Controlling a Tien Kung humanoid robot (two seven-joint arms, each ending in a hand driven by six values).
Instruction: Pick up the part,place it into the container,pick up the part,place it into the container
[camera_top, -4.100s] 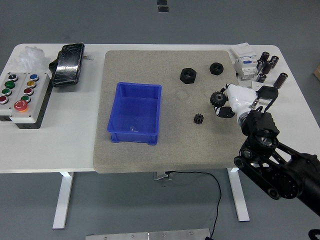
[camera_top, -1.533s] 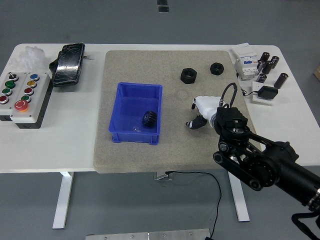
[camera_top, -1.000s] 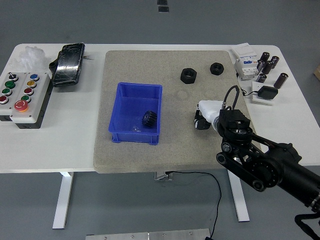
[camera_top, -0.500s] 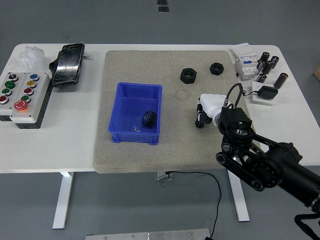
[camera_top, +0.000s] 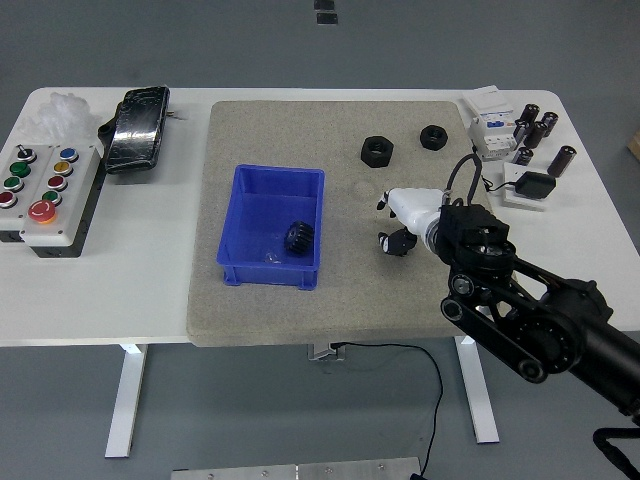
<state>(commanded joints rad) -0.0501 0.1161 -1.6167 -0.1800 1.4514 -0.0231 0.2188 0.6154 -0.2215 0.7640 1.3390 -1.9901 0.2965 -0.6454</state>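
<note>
Since the large gear (camera_top: 299, 238) left the mat (camera_top: 340, 300) a few seconds ago and now lies in the blue bin (camera_top: 238, 226), the first placement looks done. Meanwhile the right robot hand (camera_top: 399, 224) has opened over the small gear's spot, its fingers now spread apart, and the small gear is no longer visible on the mat. From the bin, that hand sits at about three o'clock, while two black nuts (camera_top: 377, 151) wait toward one o'clock on the worktop (camera_top: 150, 280).

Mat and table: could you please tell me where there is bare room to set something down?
The mat is bare along its near edge, its far-left corner, and between the blue bin and the right hand. White table is free left of the mat. The far-right corner is crowded with small cylinders, as is the left end with the button box.
</note>
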